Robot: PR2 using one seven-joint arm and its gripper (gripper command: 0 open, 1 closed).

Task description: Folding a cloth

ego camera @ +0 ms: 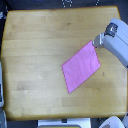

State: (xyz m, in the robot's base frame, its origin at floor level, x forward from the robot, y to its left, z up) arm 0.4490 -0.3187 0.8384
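Wooden tabletop | cloth lying flat, running lower-left from gripper | gripper touching upper-right corner (grip state unclear)

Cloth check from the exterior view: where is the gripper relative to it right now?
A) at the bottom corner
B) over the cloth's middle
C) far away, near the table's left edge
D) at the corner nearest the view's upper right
D: the gripper sits right at the upper right corner of the pink cloth, which lies flat as a diamond on the wooden table; whether the jaws pinch that corner cannot be told.
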